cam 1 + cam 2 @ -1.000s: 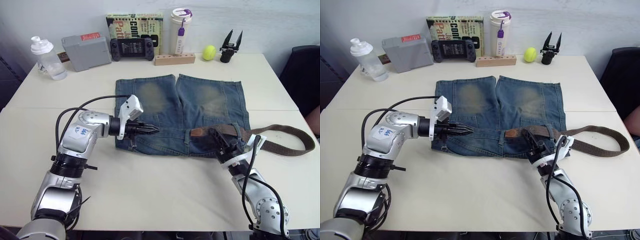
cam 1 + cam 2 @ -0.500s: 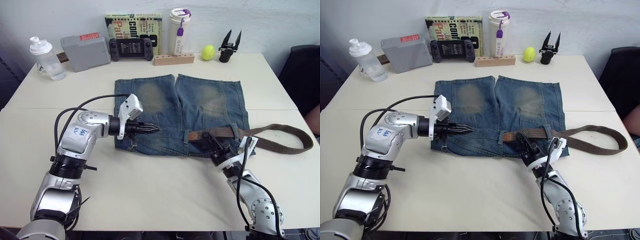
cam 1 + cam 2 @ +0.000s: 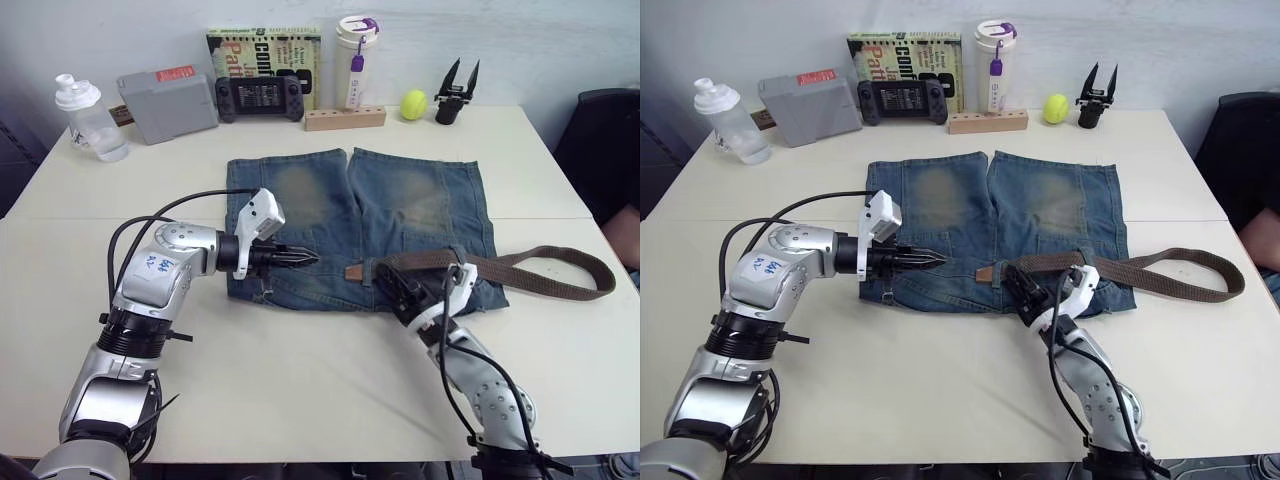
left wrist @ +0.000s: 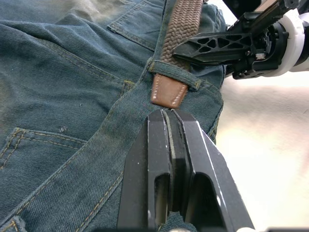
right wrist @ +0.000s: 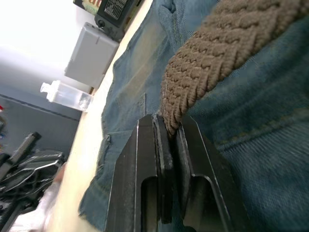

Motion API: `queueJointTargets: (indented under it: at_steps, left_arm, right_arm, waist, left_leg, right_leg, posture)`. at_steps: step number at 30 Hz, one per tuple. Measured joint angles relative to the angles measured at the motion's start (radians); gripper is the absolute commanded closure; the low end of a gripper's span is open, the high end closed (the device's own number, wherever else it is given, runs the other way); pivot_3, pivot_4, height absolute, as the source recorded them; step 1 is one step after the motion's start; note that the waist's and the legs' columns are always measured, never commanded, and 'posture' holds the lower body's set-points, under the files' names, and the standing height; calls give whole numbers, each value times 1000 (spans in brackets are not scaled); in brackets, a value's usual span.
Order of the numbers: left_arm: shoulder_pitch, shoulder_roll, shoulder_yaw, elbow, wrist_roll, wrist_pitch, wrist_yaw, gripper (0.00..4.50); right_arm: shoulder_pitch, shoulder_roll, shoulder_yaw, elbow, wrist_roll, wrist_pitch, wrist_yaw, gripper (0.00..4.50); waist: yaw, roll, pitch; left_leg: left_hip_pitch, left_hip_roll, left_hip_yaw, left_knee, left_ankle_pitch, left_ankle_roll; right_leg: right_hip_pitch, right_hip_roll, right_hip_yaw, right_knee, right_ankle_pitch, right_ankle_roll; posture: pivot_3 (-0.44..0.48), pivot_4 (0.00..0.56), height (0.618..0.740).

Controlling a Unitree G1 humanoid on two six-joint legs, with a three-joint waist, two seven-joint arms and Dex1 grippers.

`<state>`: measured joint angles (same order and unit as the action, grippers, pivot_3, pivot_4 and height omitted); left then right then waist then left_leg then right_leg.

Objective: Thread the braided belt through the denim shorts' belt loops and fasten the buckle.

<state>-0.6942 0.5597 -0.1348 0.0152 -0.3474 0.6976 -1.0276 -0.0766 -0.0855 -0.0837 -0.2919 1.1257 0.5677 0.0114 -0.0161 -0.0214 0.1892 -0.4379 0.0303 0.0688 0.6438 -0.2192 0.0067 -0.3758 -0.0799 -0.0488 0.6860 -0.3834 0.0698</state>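
Braided belt lies along the denim shorts' waistband on the counter, its tan tip just through a belt loop, pinched by the right pincer, pointing toward the closed left pincer.

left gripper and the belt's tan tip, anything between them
Only bare faded blue denim waistband, in the left wrist view; the left gripper sits just short of the tan leather tip.

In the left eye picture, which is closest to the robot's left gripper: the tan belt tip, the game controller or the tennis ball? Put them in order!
From the left gripper:
1. Tan belt tip, just beyond its fingertips on the waistband.
2. Game controller, at the table's back edge by the book.
3. Tennis ball, back right, beside the wooden block.
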Motion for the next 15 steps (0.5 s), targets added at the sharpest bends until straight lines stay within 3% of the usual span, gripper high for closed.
queueJointTargets:
  at_steps: [5, 11, 15]
  left_arm:
    - [2, 0, 1, -3, -1, 0, 11, 4452]
    - [2, -4, -2, -3, 1, -12, 12, 4452]
    - [19, -5, -40, 3, 75, -156, 23, 4452]
  right_arm:
    - [-37, 44, 63, 14, -98, 9, -15, 4500]
    - [-66, 44, 53, 12, -103, 73, -32, 4500]
    - [-66, 88, -1, 18, -34, 108, -75, 4500]
  waist:
    - [-16, 0, 0]
    - [-17, 0, 0]
    - [-15, 0, 0]
  left_leg:
    - [1, 0, 0, -1, 0, -1]
    - [1, 1, 0, -1, 0, -1]
    - [1, 1, 0, -2, 0, -1]
  right_leg:
    - [0, 0, 0, 1, 0, -1]
    - [0, 0, 0, 1, -1, -1]
    - [0, 0, 0, 1, -1, -1]
  posture:
    - [0, 150, 693]
    - [0, 150, 693]
    - [0, 150, 693]
